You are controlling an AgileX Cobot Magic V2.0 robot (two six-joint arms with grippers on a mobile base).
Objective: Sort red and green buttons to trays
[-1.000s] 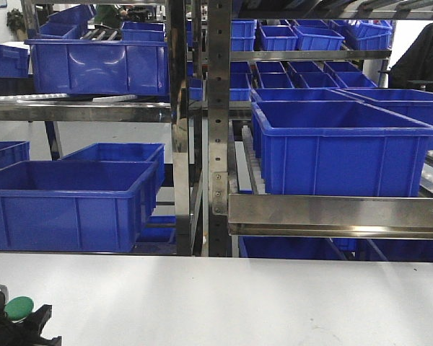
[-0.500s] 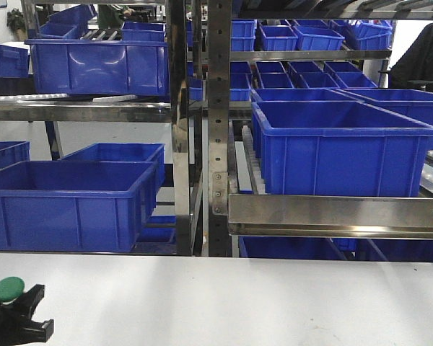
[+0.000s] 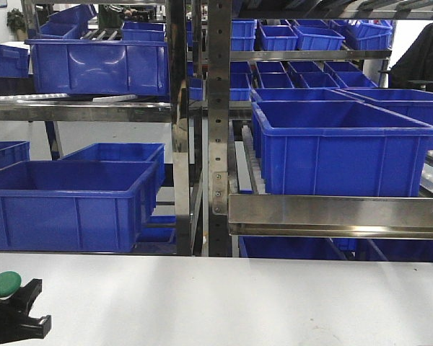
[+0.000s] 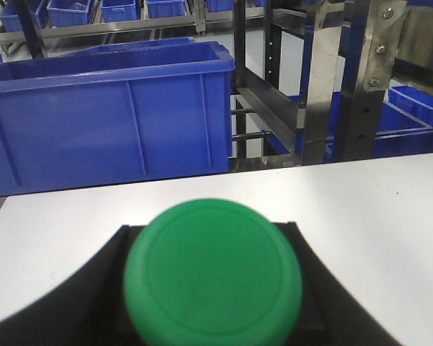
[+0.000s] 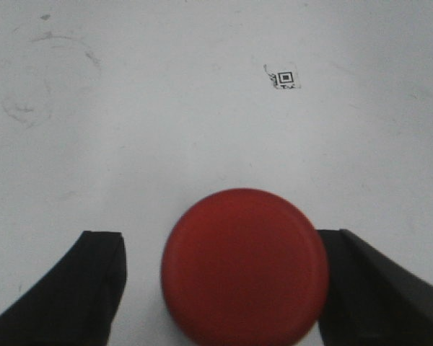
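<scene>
On top of left claw (image 4: 211, 229), we are carrying a mounted green button (image 4: 213, 277) aloft. Right claw (image 5: 221, 241) spread around nothing, red button (image 5: 244, 267) mounted on the claw itself.

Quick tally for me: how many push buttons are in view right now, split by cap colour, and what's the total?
green button: 1
red button: 1
Total: 2
</scene>
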